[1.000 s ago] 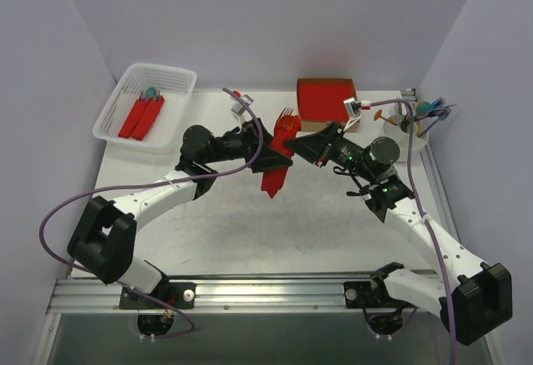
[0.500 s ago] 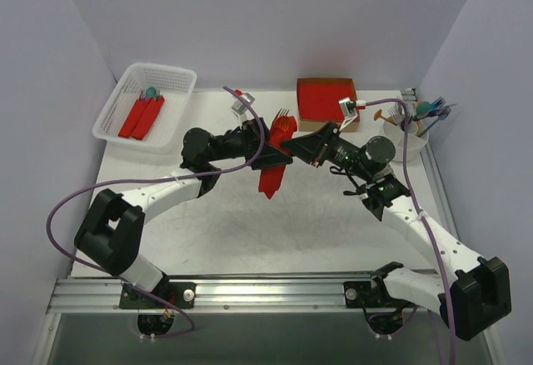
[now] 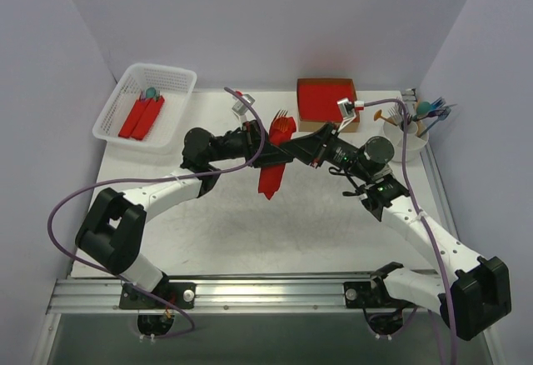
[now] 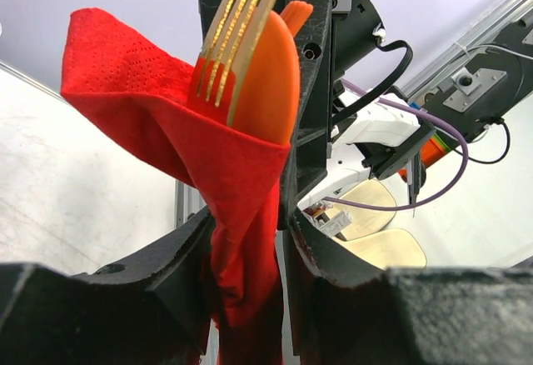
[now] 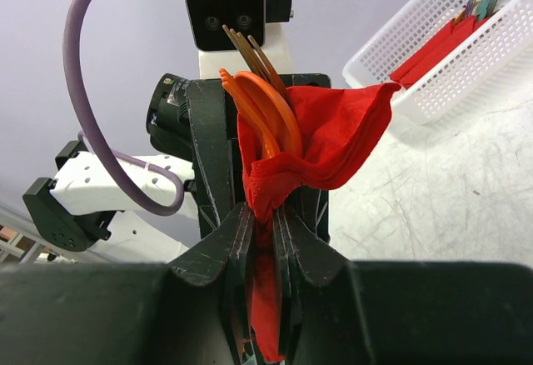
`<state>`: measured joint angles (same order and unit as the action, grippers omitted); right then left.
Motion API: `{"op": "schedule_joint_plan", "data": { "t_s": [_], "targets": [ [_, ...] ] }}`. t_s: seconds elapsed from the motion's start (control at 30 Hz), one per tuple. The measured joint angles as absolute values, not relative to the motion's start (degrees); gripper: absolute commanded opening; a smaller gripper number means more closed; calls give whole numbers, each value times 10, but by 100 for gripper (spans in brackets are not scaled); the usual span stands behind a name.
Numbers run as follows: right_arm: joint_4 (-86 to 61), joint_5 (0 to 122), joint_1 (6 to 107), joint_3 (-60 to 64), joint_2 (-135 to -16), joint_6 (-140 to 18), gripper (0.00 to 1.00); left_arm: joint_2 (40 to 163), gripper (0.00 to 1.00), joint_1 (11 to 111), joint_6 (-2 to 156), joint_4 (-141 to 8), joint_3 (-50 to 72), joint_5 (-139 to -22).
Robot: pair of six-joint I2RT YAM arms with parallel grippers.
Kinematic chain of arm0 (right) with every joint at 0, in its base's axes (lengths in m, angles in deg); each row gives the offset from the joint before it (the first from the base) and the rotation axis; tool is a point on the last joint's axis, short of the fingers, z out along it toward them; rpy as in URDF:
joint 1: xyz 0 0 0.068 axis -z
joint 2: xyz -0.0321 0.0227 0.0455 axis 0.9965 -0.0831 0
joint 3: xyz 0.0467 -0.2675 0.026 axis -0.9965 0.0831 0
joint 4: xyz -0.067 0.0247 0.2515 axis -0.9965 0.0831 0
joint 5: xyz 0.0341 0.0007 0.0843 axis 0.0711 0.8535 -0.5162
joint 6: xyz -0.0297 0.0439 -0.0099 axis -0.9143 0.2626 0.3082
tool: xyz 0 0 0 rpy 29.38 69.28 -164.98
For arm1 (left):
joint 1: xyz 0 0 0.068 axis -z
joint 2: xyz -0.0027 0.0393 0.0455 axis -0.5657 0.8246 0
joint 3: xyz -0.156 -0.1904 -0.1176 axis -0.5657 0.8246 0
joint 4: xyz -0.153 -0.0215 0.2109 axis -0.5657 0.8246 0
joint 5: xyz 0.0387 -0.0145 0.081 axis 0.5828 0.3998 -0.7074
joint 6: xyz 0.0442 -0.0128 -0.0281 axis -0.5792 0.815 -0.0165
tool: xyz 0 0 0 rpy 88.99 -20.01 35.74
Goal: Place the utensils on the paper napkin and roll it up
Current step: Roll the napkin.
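**Red napkin bundle held over the table by the right gripper, with the left closing around it**

A scuffed white tabletop (image 3: 250, 232) is enclosed by pale lilac walls (image 3: 250, 15). Over it, the thin red paper napkin (image 3: 271, 177), wrapped around an orange plastic spoon (image 4: 266, 65) and a yellow-tined fork (image 4: 241, 15), is clamped by the right gripper (image 5: 262, 223) and lies between the left gripper's part-open fingers. Its middle is hidden from above by both. A white mesh basket (image 3: 158, 69) holds what seem to be red rolls. A cardboard-edged red stack (image 3: 325, 98) and a white utensil cup (image 3: 408, 140) are set behind.

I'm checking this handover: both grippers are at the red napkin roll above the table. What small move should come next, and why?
Probably the left gripper should finish closing first. The right gripper pinches the paper napkin, and the left gripper is still part open around it below the orange utensils; once closed, the left could likely carry it alone to the white basket, where other red rolls lie.
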<state>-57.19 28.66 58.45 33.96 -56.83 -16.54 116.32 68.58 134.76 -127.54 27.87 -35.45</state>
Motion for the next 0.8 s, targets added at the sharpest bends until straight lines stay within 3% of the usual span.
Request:
{"op": "schedule_joint_plan", "data": {
  "t_s": [0.53, 0.8],
  "targets": [
    [-551, 291, 584, 339, -568, -178, 0, 1138, 43, 680, 1301, -1210, 288, -355],
    [-548, 290, 584, 339, -568, -180, 0, 1132, 27, 677, 1286, -1186, 289, -355]
  ]
}}
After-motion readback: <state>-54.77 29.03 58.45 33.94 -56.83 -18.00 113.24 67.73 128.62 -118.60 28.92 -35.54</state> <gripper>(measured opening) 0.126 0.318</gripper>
